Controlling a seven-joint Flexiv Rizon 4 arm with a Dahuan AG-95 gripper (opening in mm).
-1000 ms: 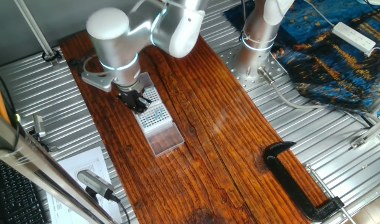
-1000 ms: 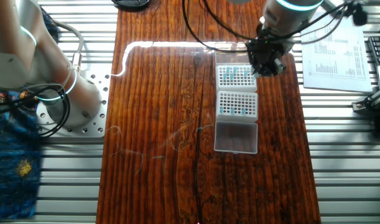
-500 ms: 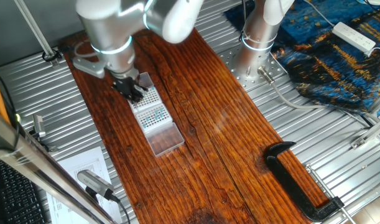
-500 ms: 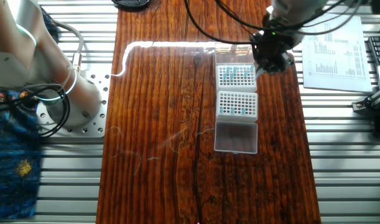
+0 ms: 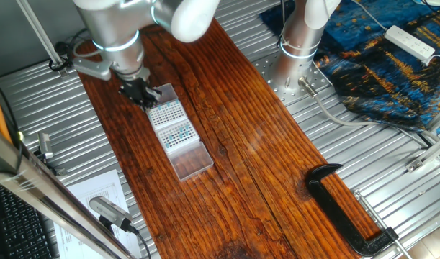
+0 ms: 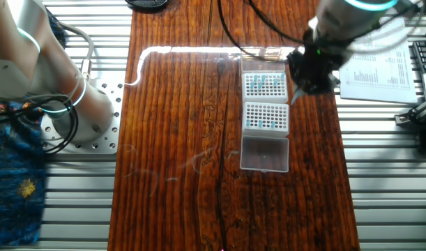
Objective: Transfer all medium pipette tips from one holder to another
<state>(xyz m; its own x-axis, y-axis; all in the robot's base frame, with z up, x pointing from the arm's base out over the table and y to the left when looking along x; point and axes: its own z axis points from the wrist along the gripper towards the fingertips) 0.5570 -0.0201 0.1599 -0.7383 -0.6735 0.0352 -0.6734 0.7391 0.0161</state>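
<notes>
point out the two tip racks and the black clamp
far rack (image 6: 264, 85), the other fixed view, on its white hole grid
near rack (image 6: 265, 116), the other fixed view, middle of its top face
black clamp (image 5: 340, 208), one fixed view, on its long bar

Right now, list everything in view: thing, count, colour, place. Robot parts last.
table: one, dark red-brown wood, centre
racks: two, white, end to end near one long edge
tips: several, teal-topped, in both racks
lid: one, clear, flat beside the racks
clamp: one, black, at the table's corner
papers: printed, white, beside the table
cloth: blue and yellow, beside the robot base
power strip: one, white, on the cloth
gripper: one, black, above the table just beside the end rack; whether open or shut is unclear
</notes>
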